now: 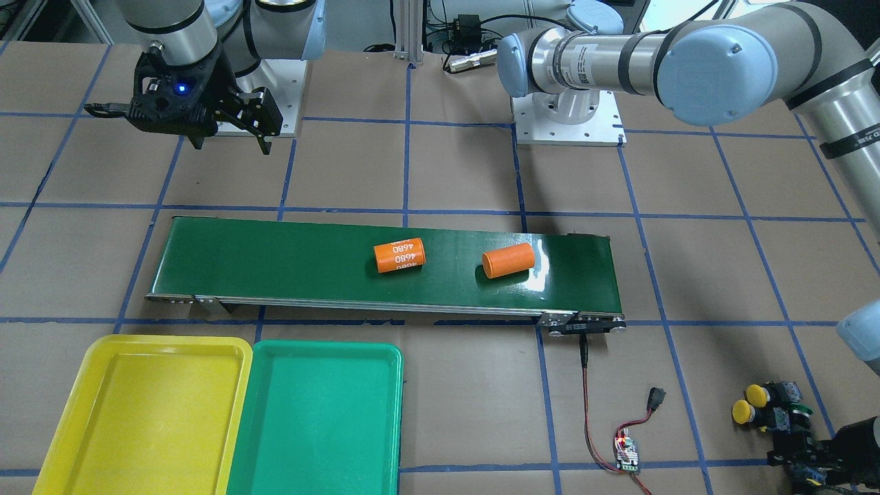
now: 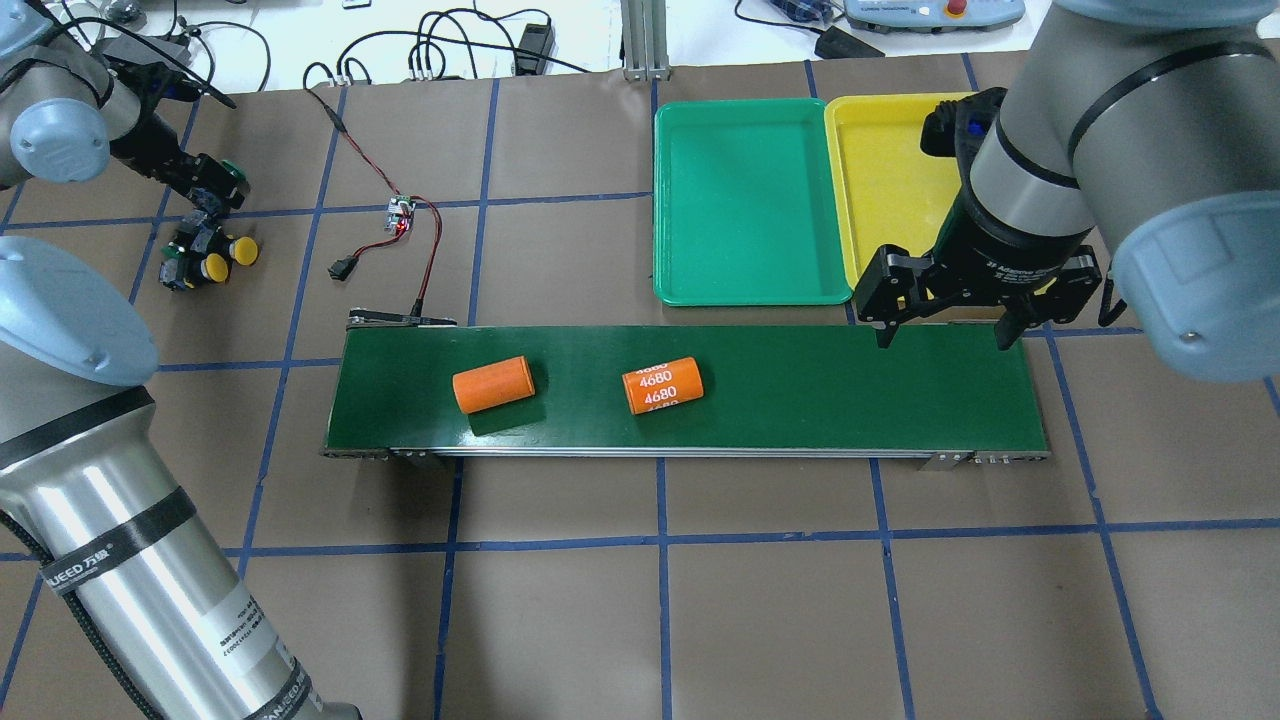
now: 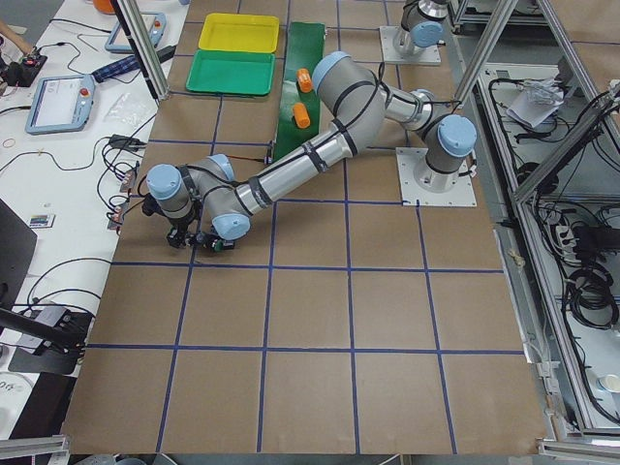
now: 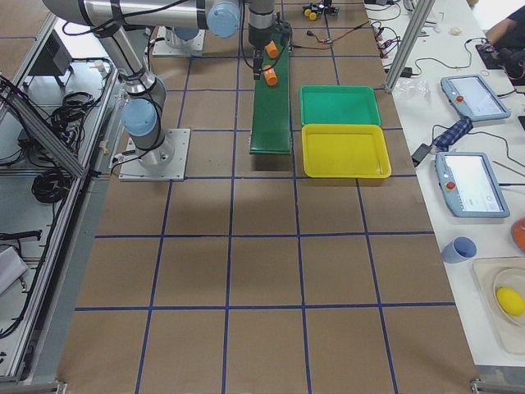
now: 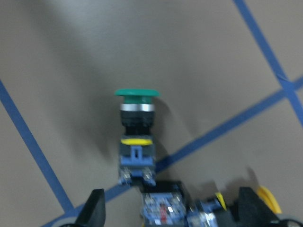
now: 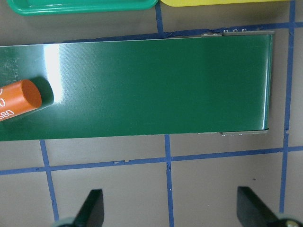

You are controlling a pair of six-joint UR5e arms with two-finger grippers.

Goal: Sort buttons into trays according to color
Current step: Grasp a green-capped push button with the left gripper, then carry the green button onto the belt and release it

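Note:
Two yellow buttons (image 2: 228,258) lie in a cluster on the table's far left; they also show in the front view (image 1: 750,403). A green button (image 5: 137,120) lies on its side just ahead of my left gripper (image 5: 173,213), which is open and low over the cluster, with another button's blue-grey body (image 5: 163,208) between its fingers. The left gripper also shows overhead (image 2: 205,205). My right gripper (image 2: 940,335) is open and empty above the belt's right end, near the yellow tray (image 2: 890,170). The green tray (image 2: 745,190) sits beside the yellow one. Both trays are empty.
A long dark-green conveyor belt (image 2: 850,385) crosses the middle and carries two orange cylinders (image 2: 493,384) (image 2: 662,385), one marked 4680. A small circuit board (image 2: 400,213) with red wires lies between the buttons and the belt.

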